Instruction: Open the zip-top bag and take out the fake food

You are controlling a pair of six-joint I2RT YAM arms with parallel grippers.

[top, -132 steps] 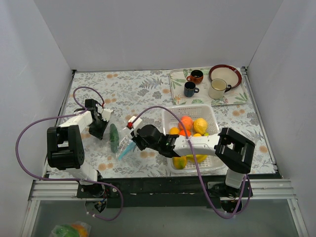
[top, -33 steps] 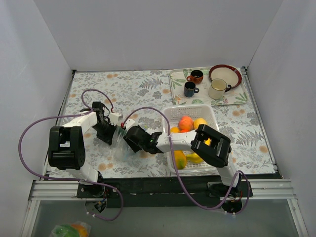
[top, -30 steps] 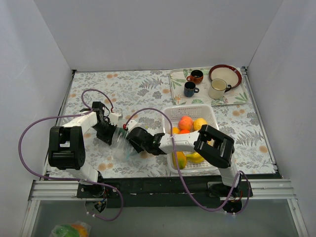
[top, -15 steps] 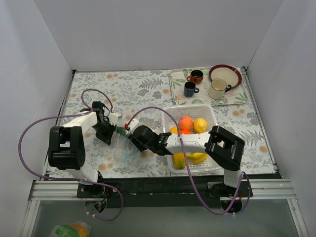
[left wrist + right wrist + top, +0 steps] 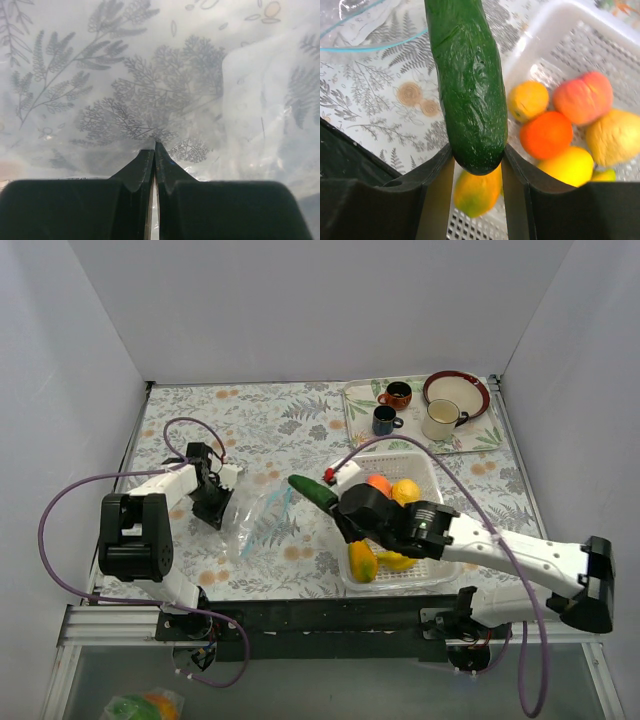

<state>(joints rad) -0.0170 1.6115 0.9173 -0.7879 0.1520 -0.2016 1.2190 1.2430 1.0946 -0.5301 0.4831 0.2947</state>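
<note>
From above: just pulled the cucumber (image 5: 312, 490) out of the zip-top bag (image 5: 262, 525), up to mid-frame, clenched in the right pincer (image 5: 336, 508). Looks like the last food out.

Left wrist: pinching bag plastic tight with the left pincer (image 5: 154, 150), bottom middle.

Right wrist: gripping the cucumber's end, bottom middle, left of the fruits (image 5: 547, 135) in the basket (image 5: 560, 35).

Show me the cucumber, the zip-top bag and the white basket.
cucumber (image 5: 467, 85), right wrist view, middle of its green skin.
zip-top bag (image 5: 257, 530), top view, clear middle panel.
white basket (image 5: 547, 22), right wrist view, its rim.
</note>
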